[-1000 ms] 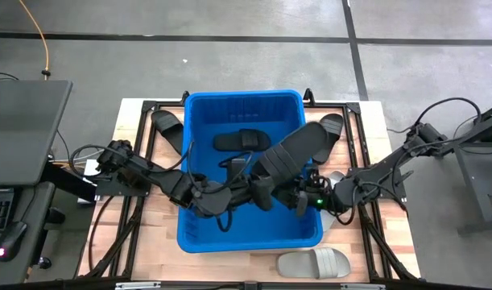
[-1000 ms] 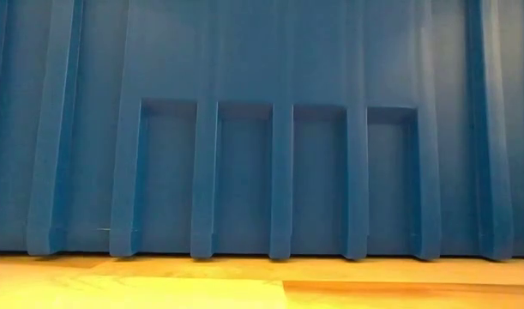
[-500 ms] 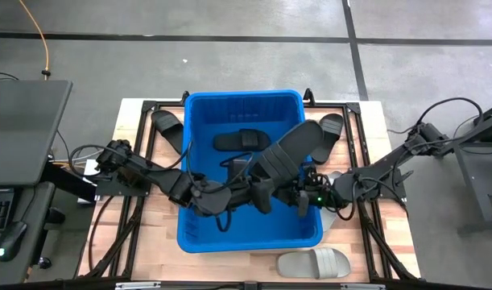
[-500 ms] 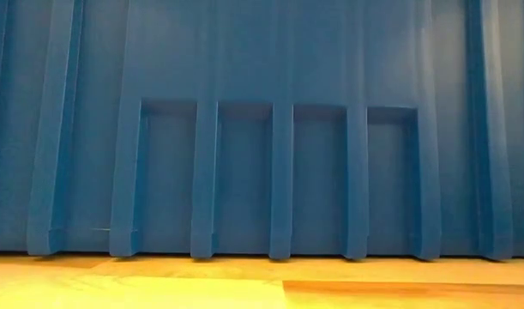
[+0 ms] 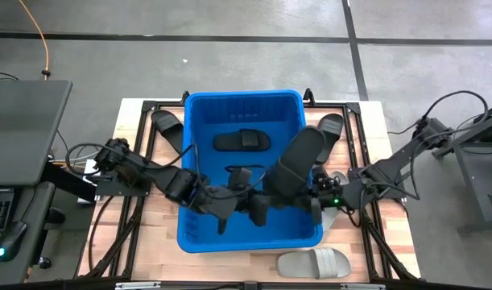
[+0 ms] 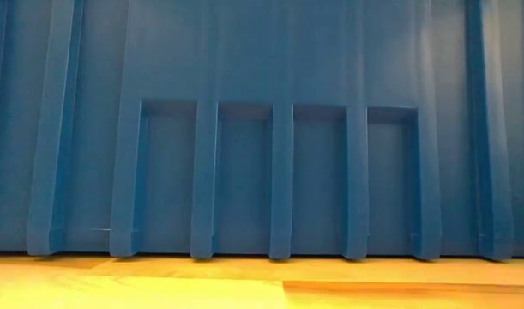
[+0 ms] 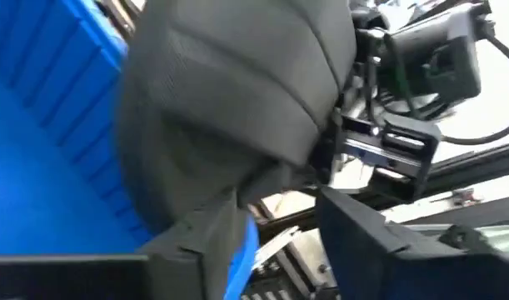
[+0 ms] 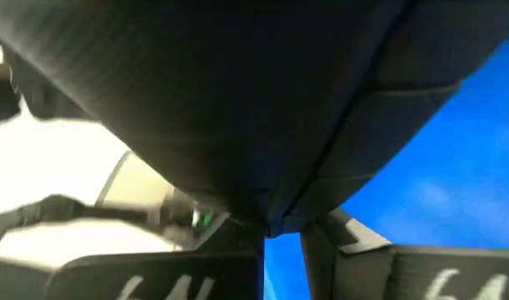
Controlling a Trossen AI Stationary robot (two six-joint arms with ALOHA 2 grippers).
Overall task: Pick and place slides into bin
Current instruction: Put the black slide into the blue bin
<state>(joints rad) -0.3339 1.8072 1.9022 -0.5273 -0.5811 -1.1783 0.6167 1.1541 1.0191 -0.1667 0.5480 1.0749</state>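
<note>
Both arms hover high over the blue bin [image 5: 199, 105]. The right gripper [image 5: 316, 203] pinches a black slide [image 5: 292, 161] tilted in the air above the bin's right side, while the left gripper [image 5: 258, 211] stands half-spread beside it. The low view shows only the bin's ribbed wall and a strip of wooden table.

The bin [image 5: 199, 113] is bright blue plastic, smooth with a slight sheen, its walls moulded into ribs. The big black slide [image 5: 296, 158] looks matt and finely textured, like woven cloth or foam; the grey slide [image 5: 313, 263] is smooth, dull rubbery plastic. The table [image 5: 130, 250] is pale wood planks in a black metal frame. The arms are dark matt plastic and metal.
</note>
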